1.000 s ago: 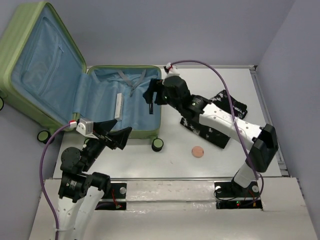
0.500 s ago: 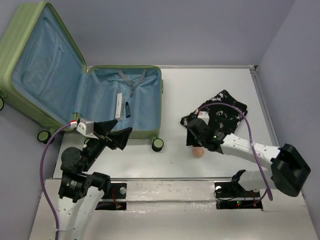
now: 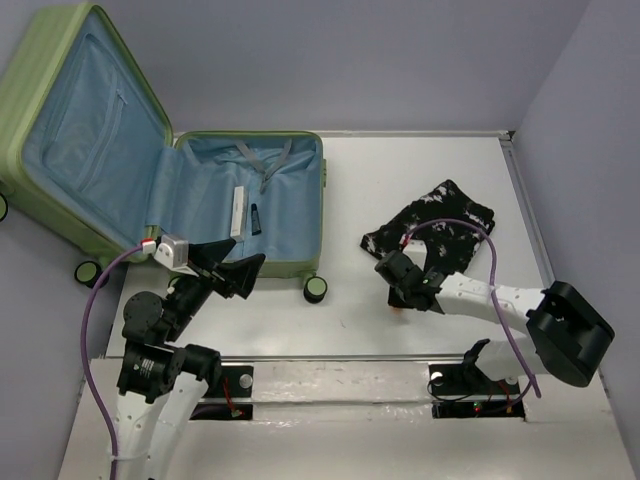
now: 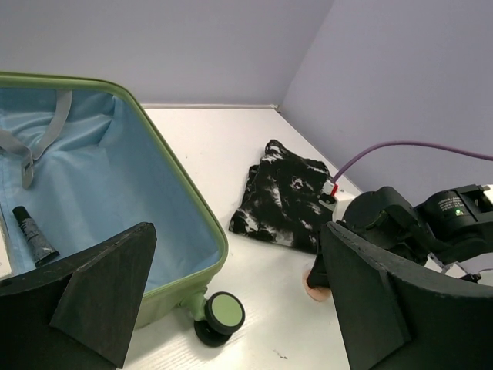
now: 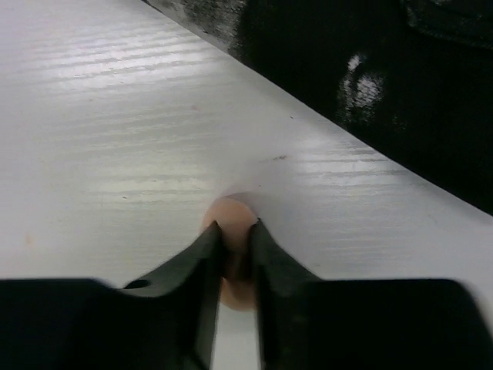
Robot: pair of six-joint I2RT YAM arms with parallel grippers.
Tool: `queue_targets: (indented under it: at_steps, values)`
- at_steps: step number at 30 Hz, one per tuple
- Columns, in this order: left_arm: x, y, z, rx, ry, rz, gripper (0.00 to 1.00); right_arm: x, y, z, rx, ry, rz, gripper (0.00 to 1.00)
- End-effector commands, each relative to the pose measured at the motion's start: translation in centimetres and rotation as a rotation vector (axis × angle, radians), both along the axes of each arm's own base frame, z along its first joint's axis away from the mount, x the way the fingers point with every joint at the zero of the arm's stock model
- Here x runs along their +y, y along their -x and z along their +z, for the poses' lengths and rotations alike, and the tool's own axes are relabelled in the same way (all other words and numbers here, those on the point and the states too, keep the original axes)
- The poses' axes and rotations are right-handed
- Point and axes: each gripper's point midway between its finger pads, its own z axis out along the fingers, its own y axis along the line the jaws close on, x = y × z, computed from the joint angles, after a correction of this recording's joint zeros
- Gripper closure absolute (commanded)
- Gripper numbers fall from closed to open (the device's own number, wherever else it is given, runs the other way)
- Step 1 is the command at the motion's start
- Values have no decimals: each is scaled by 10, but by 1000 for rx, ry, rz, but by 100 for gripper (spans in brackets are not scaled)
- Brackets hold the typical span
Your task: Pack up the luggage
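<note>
Luggage [image 3: 290,225] is lying wide open on the desk [image 3: 400,170], right in front of the left tool [image 3: 238,258], which is hanging fully spread. Right tool [image 5: 236,227] is pinching a little pink disc [image 5: 233,206], with patterned cloth [image 3: 440,215] sitting just beyond it.

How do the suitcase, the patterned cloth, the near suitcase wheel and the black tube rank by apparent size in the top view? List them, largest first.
1. luggage
2. patterned cloth
3. wheel and black tube: too alike to rank.
</note>
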Motion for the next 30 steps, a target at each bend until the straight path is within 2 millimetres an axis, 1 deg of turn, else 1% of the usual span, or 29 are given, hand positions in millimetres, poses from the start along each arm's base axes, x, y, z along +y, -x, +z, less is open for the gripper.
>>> queue_targets:
  at_steps: [1,2,3,4,5,6,8,9,10,11,12,13,14,15,16,17,18,19,20,21,22,23,24,25,26,27,28,29,30]
  values:
    - [-2,4,16,-44,19,-21,1,8,-10,9,-34,-24,-8,89]
    - [-2,4,16,-44,19,-20,1,10,-13,18,-54,-32,4,93]
    - [-2,4,16,-43,20,-21,1,12,-17,31,-84,-44,13,93]
    - [-2,4,15,-41,21,-21,1,18,-23,53,-144,-78,26,93]
    - [-2,3,16,-41,21,-20,1,31,-34,82,-198,-118,58,93]
    - [-2,2,15,-37,22,-18,1,49,-36,101,-217,-183,112,93]
    - [-2,2,15,-33,26,-15,1,80,-49,138,-269,-274,189,93]
    - [-2,0,14,-28,27,-12,1,109,-69,190,-376,-370,240,93]
    - [-1,0,13,-24,28,-7,1,135,-76,192,-351,-406,298,93]
    - [-1,-1,13,-21,30,-3,1,156,-88,212,-388,-446,337,93]
    - [0,-1,13,-19,31,0,1,183,-104,265,-467,-536,370,93]
    - [1,-3,12,-14,32,9,1,206,-110,279,-464,-587,423,86]
    - [2,-4,11,-8,33,15,1,225,-119,288,-467,-613,452,70]
    - [3,-5,11,-6,36,26,1,251,-138,291,-454,-615,470,34]
    - [4,-6,10,2,38,34,1,255,-148,285,-444,-584,451,19]
    - [5,-8,10,8,39,39,1,250,-161,263,-404,-527,417,4]
    - [5,-8,9,15,44,43,1,242,-168,264,-413,-517,393,3]
    - [5,-9,9,19,44,44,1,217,-178,236,-372,-477,339,2]
    - [5,-9,8,25,45,43,1,201,-182,229,-371,-491,292,3]
    - [4,-9,7,27,45,40,1,175,-177,246,-413,-518,253,3]
    - [3,-9,7,28,45,35,1,131,-175,194,-341,-456,165,3]
    - [3,-10,7,31,45,33,1,106,-171,186,-345,-450,113,5]
    - [2,-10,6,36,43,32,1,79,-161,206,-409,-479,65,6]
    - [2,-10,5,38,42,27,1,51,-156,197,-425,-436,-2,7]
    - [1,-10,6,39,43,26,1,20,-141,158,-378,-365,-55,9]
    - [1,-12,4,47,42,24,1,-21,-140,150,-389,-312,-145,11]
    - [0,-12,4,48,42,19,1,-48,-134,158,-429,-297,-199,12]
    - [-1,-13,2,55,38,17,1,-71,-129,149,-419,-249,-226,13]
    - [-2,-14,2,60,36,12,1,-113,-128,135,-411,-199,-330,14]
